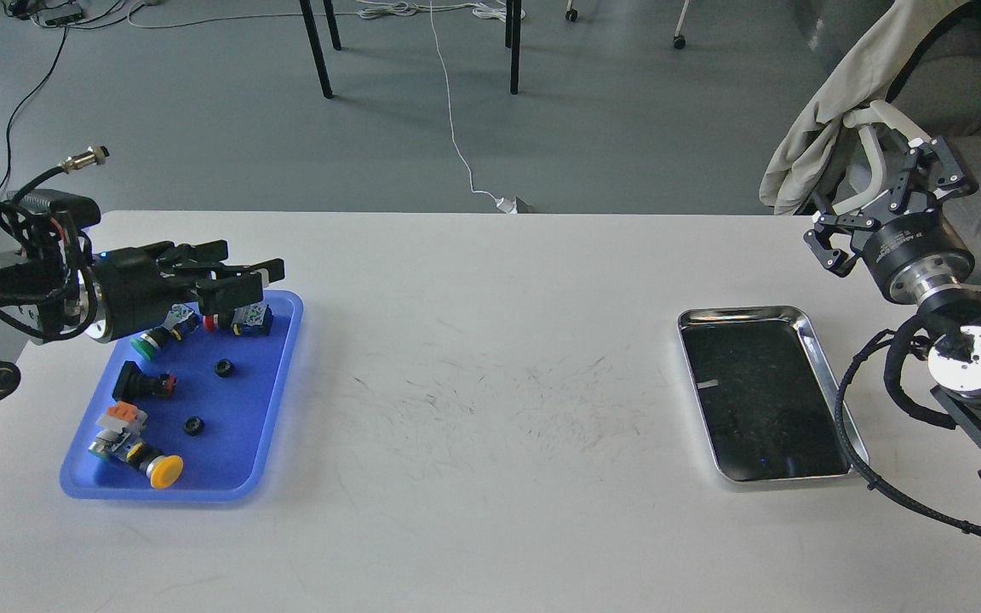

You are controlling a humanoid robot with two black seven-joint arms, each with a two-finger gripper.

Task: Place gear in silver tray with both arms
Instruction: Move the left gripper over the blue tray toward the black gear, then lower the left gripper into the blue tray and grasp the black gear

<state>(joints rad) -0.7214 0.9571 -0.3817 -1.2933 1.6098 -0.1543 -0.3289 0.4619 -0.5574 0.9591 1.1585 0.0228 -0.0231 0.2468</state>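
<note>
Two small black gears (223,368) (193,425) lie in the blue plastic tray (273,383) at the left. My left gripper (239,272) hovers above the far end of that tray, pointing right, its fingers apart and empty; it is above and behind the gears, not touching them. The silver tray (746,312) lies empty on the right side of the table. My right gripper (882,204) is raised beyond the silver tray's far right corner, fingers spread wide and empty.
The blue tray also holds push buttons: red-capped (211,320), green-capped (146,345), yellow-capped (165,471) and a black one (137,383). A chair draped with beige cloth (848,102) stands behind my right arm. My right arm's cable (848,443) loops beside the silver tray.
</note>
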